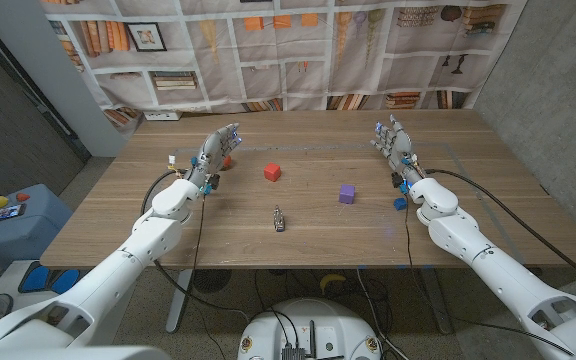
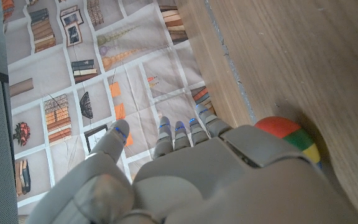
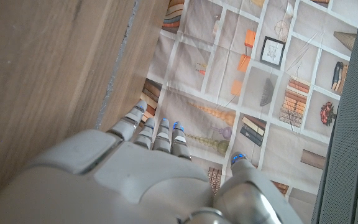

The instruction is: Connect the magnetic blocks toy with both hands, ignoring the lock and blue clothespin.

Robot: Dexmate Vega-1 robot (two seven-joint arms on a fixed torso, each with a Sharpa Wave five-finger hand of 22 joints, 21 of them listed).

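Red block [image 1: 272, 172] and purple block [image 1: 347, 193] lie between both hands.

A lab: wooden table [image 1: 508, 215] before a printed bookshelf backdrop [image 1: 298, 50], bare concrete wall [image 1: 558, 90]

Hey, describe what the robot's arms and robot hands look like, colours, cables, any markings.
Both arms are smooth white rounded shells with black cables running along them. The left robot hand and right robot hand are light grey, with rounded segmented fingers carrying small blue marks near the tips. Blue fittings sit at each wrist. No lettering is legible.
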